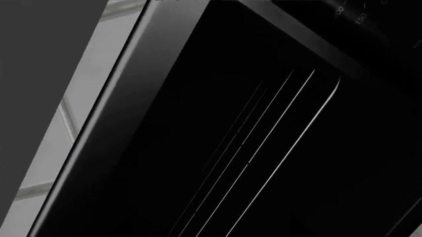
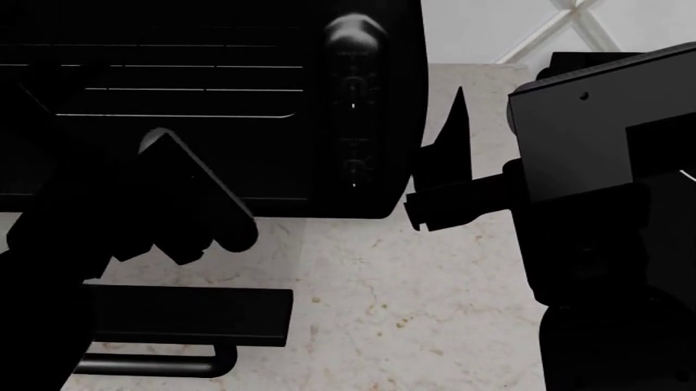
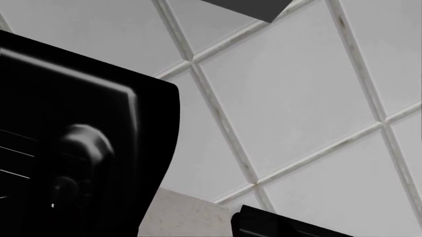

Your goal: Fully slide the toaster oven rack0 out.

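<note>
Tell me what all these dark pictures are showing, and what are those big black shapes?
It is a pretend robot inside a computer game world, with two arms. One picture looks down from its head; the other two come from little cameras near each wrist.

The big black box is a toaster oven on a speckled counter. Its door is folded down open at the front. The pale thin lines inside are a wire shelf, the rack0, sitting in the oven.

The left tool is the dark shape in front of the opening; it is too dark to tell whether it holds anything. The right tool waits beside the oven, holding nothing.
</note>
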`<state>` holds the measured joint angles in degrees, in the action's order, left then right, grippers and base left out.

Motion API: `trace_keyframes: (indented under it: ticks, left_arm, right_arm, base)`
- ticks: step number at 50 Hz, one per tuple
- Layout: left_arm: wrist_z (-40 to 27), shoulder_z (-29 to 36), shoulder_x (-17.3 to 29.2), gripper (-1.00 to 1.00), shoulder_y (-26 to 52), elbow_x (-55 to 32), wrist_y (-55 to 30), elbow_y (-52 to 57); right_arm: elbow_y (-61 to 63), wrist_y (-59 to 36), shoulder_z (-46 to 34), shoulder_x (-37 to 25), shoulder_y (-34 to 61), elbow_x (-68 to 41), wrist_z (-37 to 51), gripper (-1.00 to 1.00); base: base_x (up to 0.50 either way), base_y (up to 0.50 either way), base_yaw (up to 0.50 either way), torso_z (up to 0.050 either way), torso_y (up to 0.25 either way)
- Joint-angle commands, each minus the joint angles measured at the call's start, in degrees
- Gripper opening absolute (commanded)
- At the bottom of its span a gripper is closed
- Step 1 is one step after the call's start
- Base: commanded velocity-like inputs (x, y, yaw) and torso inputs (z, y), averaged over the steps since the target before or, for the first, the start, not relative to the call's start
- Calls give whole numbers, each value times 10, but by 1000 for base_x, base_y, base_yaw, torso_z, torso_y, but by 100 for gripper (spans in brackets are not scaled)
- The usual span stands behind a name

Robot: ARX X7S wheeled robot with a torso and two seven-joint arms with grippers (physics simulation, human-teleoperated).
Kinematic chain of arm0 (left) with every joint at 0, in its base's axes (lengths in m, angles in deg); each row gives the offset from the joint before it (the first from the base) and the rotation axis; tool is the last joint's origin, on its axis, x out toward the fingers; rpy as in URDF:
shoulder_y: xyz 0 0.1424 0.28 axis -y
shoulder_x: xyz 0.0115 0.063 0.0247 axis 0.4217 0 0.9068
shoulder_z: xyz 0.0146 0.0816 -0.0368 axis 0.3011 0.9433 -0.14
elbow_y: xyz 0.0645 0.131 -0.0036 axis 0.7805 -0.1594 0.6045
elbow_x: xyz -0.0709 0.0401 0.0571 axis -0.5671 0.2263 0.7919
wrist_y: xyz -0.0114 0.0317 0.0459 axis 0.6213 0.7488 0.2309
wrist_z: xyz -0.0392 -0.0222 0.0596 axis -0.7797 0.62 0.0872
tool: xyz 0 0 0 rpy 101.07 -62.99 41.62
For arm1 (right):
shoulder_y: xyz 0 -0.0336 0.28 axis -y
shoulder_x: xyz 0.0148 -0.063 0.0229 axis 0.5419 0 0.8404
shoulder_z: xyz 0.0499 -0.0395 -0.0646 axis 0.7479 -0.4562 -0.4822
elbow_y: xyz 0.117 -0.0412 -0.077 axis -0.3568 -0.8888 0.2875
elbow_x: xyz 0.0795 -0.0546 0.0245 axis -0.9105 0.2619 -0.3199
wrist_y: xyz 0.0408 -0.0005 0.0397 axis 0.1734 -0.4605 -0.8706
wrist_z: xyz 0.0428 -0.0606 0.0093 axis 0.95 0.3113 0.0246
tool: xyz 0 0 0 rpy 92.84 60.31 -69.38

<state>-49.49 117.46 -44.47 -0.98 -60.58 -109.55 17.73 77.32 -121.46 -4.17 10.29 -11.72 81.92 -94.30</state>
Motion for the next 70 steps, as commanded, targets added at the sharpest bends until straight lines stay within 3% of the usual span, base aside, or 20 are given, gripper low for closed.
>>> trace_keyframes:
  ticks: [1,7,17,18,28,42,59,62,64,66,67,70]
  left_arm:
    - [11,33,-22,100,40,7,50,-123]
    - [18,31,-37,100,51,3,92,-212]
    - [23,28,-42,100,52,-3,111,-256]
    - [22,26,-42,-100,51,-3,110,-253]
    - [0,25,-21,-100,34,9,64,-162]
    - [-40,12,29,-100,-17,31,-68,94]
    - [-64,55,53,-100,-32,80,-211,313]
    - [-25,65,56,-100,-47,147,-211,332]
    - [62,89,45,-100,-68,277,-211,337]
    - [198,103,16,-100,-95,449,-211,327]
    - [256,119,5,100,-104,535,-211,323]
    - [366,148,-15,100,-127,715,-209,324]
  right_arm:
    - [-2,3,-2,-3,-3,0,2,100]
    - [-4,6,-3,-5,-3,-1,3,100]
    - [-3,5,-3,-6,-5,-2,5,100]
    - [-3,5,-3,-6,-5,-2,5,100]
    - [0,2,-6,-6,-4,-3,7,100]
    - [1,2,-5,-8,-4,-6,8,100]
    - [4,-3,-5,-12,0,-7,10,100]
    - [0,1,-6,-12,-1,-7,10,100]
    - [1,0,-6,-13,-1,-8,10,100]
    - [2,0,-5,-14,-2,-8,10,100]
    - [2,0,-4,-13,-3,-9,10,100]
    - [2,0,-5,-14,-4,-9,11,100]
  base:
    - [0,0,0,0,0]
    - [0,0,0,0,0]
    - [0,0,0,0,0]
    - [0,0,0,0,0]
    - [0,0,0,0,0]
    - [0,0,0,0,1]
    - [-3,0,-1,0,2]
    - [-6,0,3,0,7]
    - [-8,0,4,0,0]
    - [-9,3,5,0,6]
    - [-15,0,5,0,9]
    - [0,0,2,0,0]
